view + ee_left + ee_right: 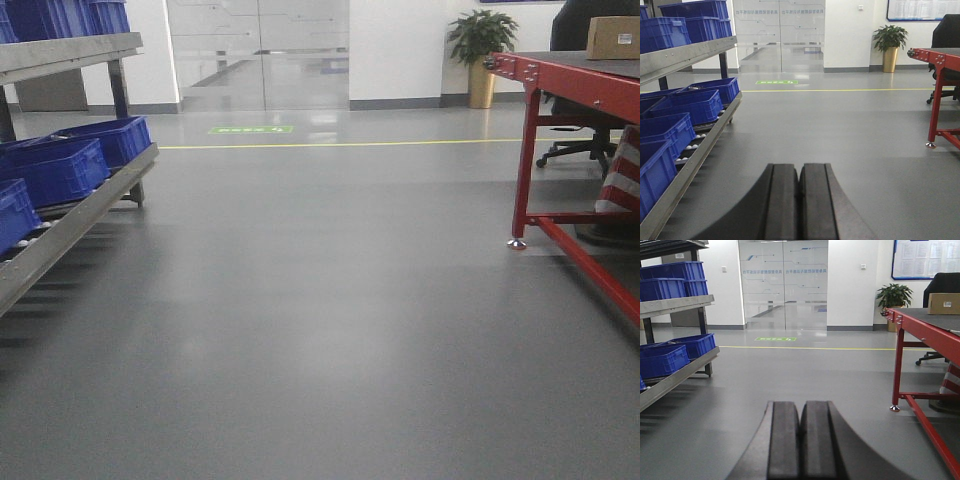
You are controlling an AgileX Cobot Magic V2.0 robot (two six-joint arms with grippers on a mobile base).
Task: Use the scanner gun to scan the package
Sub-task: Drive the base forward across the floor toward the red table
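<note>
I am holding my left end effector (799, 172) and right end effector (800, 411) pressed together, both well short of the red tabletop (927, 319), where the package (943, 303) is sitting.

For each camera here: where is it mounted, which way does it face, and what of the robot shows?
Front-facing: sits low, looks over floor to glass doors; no robot parts.
Left wrist: behind shut left pincer, facing blue crates.
Right wrist: behind shut right pincer, facing red table, cardboard box.
Shared: all see the potted plant.
</note>
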